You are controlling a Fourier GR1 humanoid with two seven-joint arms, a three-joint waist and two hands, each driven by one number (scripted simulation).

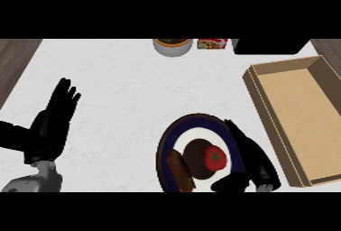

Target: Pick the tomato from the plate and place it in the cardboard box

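Observation:
A red tomato [215, 157] with a green stem lies on a white plate with a dark blue rim [174, 130], low in the middle of the head view. A brown food piece shares the plate. My right hand [251, 159] lies just right of the tomato, fingers straight and pointing up-left, thumb curving below it; the hand is open and holds nothing. The cardboard box [313, 121] stands open at the right, nothing visible inside. At the left my left hand [53, 118] rests open, fingers up.
At the counter's back edge stand a grey pot with dark contents [172, 46], a small red packet [212, 43] and a black object [269, 46]. Dark wood strips border the white counter at the left and top right.

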